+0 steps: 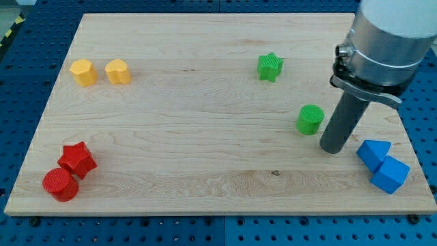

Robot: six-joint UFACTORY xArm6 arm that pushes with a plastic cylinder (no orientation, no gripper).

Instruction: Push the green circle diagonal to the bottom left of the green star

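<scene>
Tip of my dark rod, no jaws, holding nothing, sits just right of the green plastic circle, which lies lower-right of the green plastic star.

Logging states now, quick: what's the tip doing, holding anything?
My tip: no gripper, holds nothing; just right of the green circle, contact unclear.

Running off the view's top and right edges: the grey metal arm housing, upper body cut away. Showing only partly at the view's left and bottom edges: the blue perforated base beneath the pale wooden board. Blurring into one another: two blue angular blocks, exact shapes unclear.
</scene>
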